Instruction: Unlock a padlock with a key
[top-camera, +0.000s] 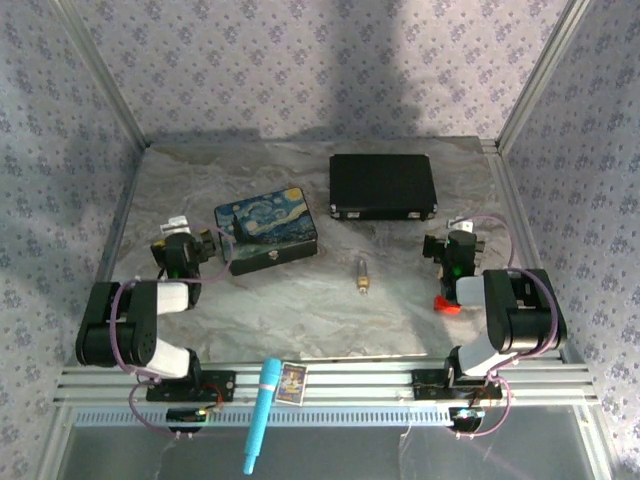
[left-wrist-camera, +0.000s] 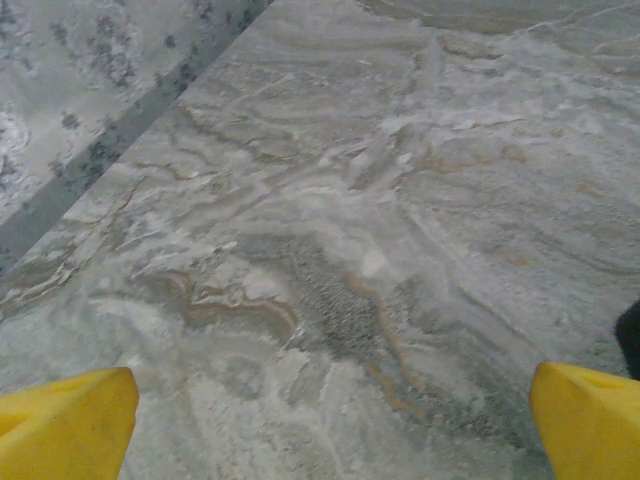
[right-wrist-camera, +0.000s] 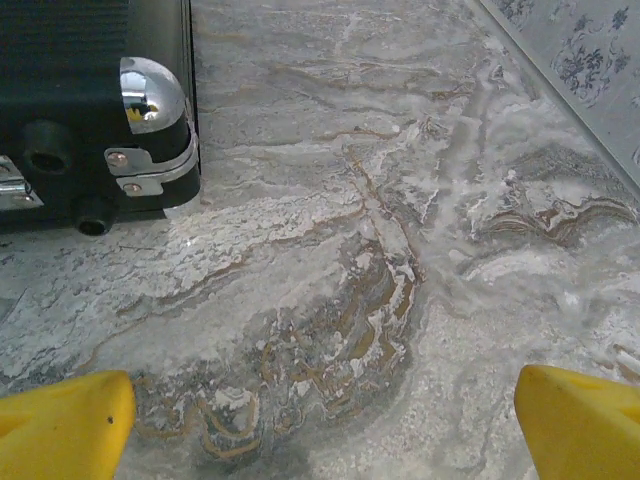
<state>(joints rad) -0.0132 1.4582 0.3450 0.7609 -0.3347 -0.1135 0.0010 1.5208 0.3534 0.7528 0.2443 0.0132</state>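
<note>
Your left gripper (left-wrist-camera: 335, 425) and right gripper (right-wrist-camera: 325, 425) hang with fingers spread wide, empty. Between them the padlock (top-camera: 362, 283) lies loose on the marble table (top-camera: 300, 315); can't pick out the key. Risk: a finger nudges the tiny padlock and it skids toward the black case (top-camera: 383, 186) beyond.

The bench (top-camera: 300, 320) is marbled grey with tan veins, and the walls (top-camera: 300, 60) are lilac with a floral print. The painted box (top-camera: 267, 228) swirls blue and yellow. The case (top-camera: 383, 185) is black, the padlock (top-camera: 362, 284) brass-yellow with a silvery shackle, and the pen (top-camera: 260, 415) turquoise.
</note>
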